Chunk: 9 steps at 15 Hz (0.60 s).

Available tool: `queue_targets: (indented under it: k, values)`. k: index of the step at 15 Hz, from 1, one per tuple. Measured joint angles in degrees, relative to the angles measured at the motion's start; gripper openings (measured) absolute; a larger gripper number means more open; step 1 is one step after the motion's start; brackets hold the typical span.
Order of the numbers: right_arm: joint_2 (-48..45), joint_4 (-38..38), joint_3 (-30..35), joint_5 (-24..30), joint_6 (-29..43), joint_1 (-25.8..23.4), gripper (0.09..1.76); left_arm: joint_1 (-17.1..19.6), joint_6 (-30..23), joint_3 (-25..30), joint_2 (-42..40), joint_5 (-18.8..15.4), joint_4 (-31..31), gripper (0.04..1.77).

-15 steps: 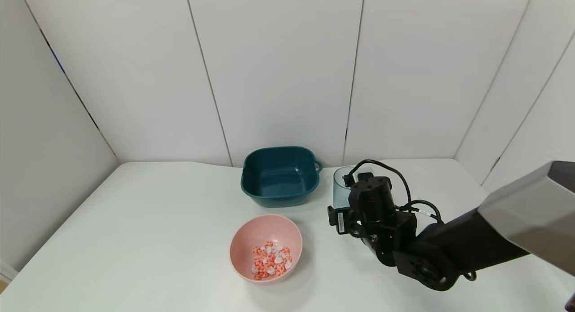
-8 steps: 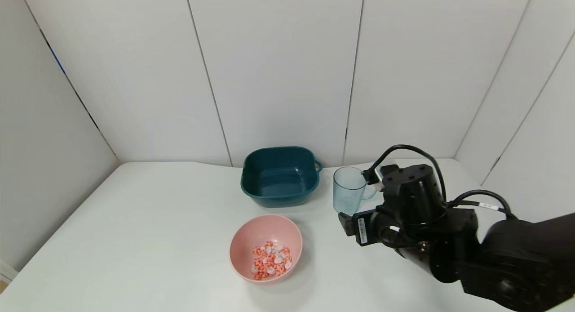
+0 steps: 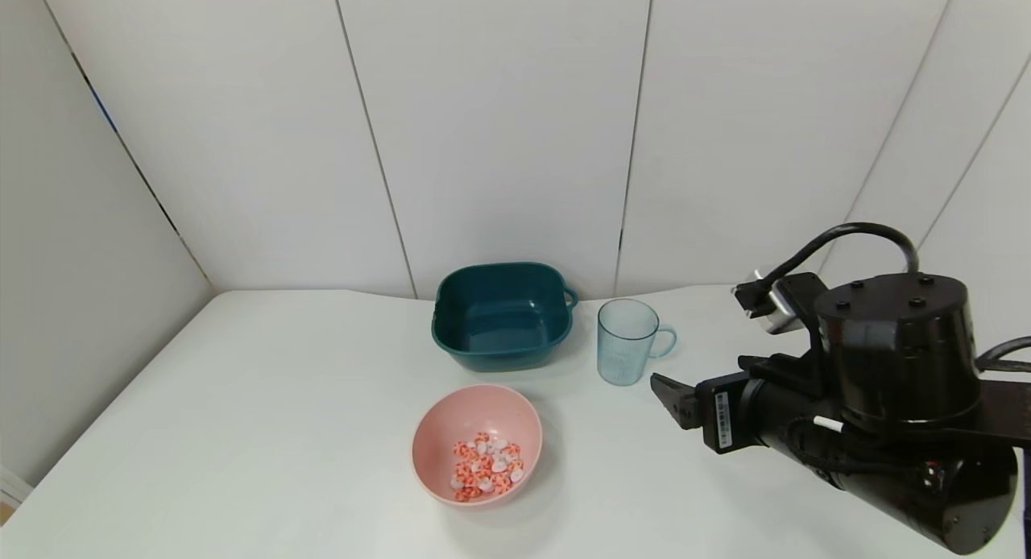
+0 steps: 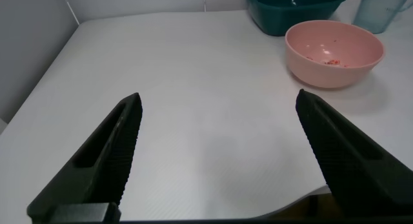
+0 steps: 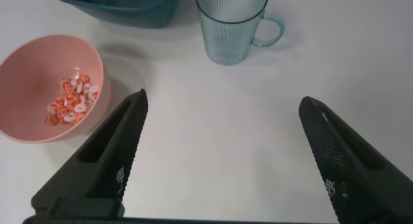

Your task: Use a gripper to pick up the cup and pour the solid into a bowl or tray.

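Observation:
The cup [image 3: 627, 341] stands upright and empty on the white table, right of the teal tub; it also shows in the right wrist view [image 5: 232, 27]. The solid [image 3: 486, 466] lies in the pale-pink bowl [image 3: 477, 414], as the right wrist view shows for the pieces [image 5: 71, 101] and the bowl [image 5: 26, 69]. My right gripper [image 3: 670, 396] is open and empty, a short way to the near right of the cup, apart from it [image 5: 222, 98]. My left gripper [image 4: 219, 98] is open and empty over the table's near left part, out of the head view.
A dark teal tub [image 3: 503, 315] with side handles stands empty at the back, behind the bowl. White wall panels close off the back and both sides of the table [image 3: 266, 398]. The left wrist view shows the bowl [image 4: 334, 50] and the table's near edge.
My right arm has drawn back from the cup, to the right and nearer. The cup, partly hidden behind the gripper before, now stands free and upright. Bowl and pieces have not moved.

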State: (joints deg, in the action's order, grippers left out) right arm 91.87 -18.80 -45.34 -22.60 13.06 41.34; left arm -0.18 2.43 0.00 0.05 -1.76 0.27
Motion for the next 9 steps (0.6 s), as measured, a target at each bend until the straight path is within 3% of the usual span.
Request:
queue_targets:
  k: [9]
  values:
    - [-12.19, 1.19, 11.78, 0.26, -6.84, 1.08, 1.7, 0.0, 0.0, 0.0, 0.0, 0.0, -0.02, 1.72]
